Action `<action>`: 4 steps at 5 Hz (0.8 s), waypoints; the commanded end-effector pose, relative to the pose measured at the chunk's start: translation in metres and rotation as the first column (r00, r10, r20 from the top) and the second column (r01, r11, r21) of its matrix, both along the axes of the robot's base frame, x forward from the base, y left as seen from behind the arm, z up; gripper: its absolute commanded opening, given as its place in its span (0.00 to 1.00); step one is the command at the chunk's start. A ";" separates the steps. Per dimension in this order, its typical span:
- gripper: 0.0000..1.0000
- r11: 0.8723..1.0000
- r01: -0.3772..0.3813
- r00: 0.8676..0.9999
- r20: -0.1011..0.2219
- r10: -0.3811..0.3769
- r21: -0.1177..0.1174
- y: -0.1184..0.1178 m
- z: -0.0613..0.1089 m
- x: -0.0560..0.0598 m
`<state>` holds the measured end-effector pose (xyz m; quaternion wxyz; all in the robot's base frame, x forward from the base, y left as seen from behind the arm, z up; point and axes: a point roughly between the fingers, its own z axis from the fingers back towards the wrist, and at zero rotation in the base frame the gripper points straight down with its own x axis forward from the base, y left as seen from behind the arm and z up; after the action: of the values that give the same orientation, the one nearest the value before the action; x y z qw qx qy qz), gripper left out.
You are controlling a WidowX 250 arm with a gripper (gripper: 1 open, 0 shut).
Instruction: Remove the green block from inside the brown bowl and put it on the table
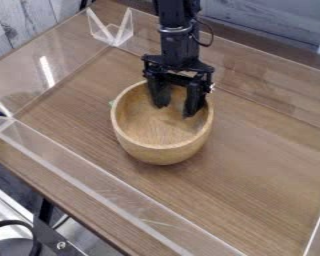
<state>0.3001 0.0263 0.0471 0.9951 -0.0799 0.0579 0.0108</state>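
Fingers (176, 99) of the black arm stand spread wide and hold nothing — they point down into the far side of the bowl (160, 137). Under it lies the tabletop (256, 150), with clear walls around. Bowl sits near its middle. Green block — I cannot see it.

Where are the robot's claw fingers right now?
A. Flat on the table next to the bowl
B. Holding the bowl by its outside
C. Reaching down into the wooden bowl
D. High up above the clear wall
C: the open gripper points down with its black fingers dipping past the rim of the brown bowl, near the far side, not on the table.
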 end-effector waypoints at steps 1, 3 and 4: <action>1.00 1.000 0.026 0.995 0.097 -0.026 0.008 0.002 0.023 0.016; 1.00 0.999 0.034 0.995 0.090 -0.036 0.030 -0.004 0.008 0.020; 1.00 0.998 0.049 0.994 0.095 -0.053 0.038 -0.011 0.005 0.022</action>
<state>0.3111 0.0154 0.0394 0.9970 -0.0653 0.0381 -0.0173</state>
